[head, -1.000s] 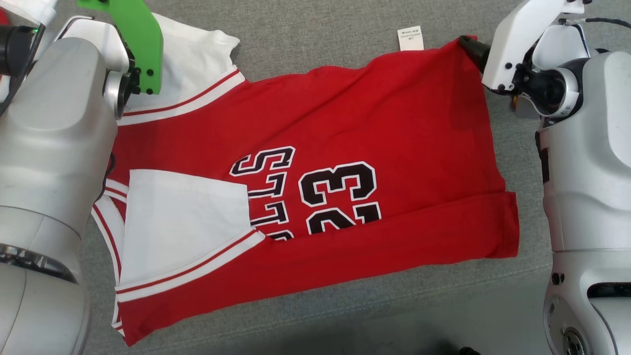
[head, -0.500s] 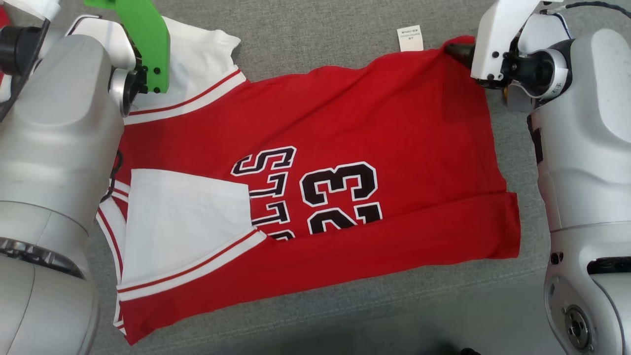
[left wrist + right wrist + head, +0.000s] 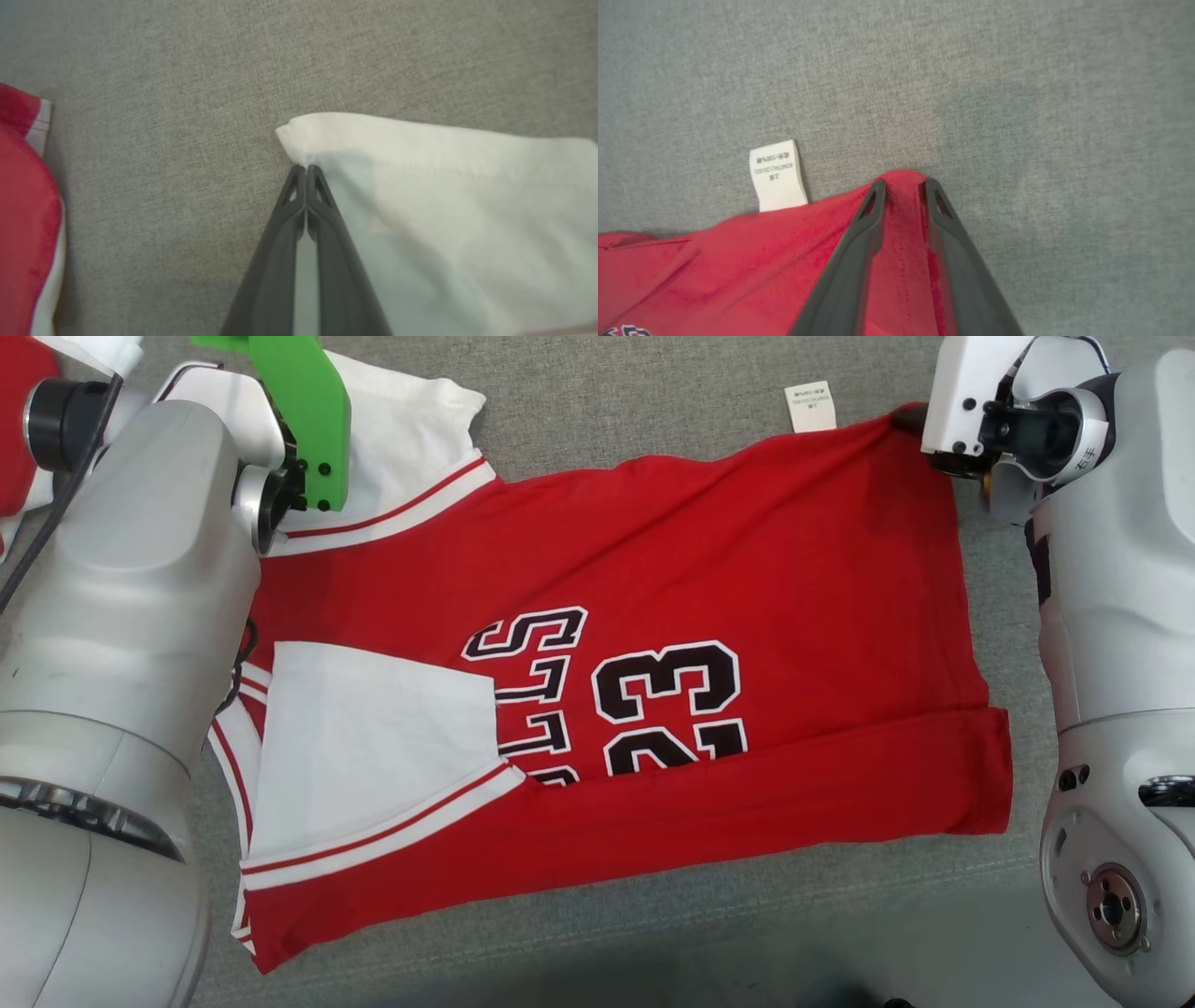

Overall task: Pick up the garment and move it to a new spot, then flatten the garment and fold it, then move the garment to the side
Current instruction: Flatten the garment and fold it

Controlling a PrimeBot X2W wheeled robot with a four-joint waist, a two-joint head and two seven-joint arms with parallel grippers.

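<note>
**Both grippers at the garment's far corners, apparently ready for a fold**
The garment [image 3: 747,569] lies spread on the grey surface [image 3: 607,392]. The left gripper [image 3: 307,169] is pressed together on the white sleeve [image 3: 444,186] corner. The right gripper [image 3: 902,184] straddles the red hem corner [image 3: 901,175], still closing and not yet gripping it. Both likely need a firm hold first, then a level, matched lift so the edges meet squarely.
</note>
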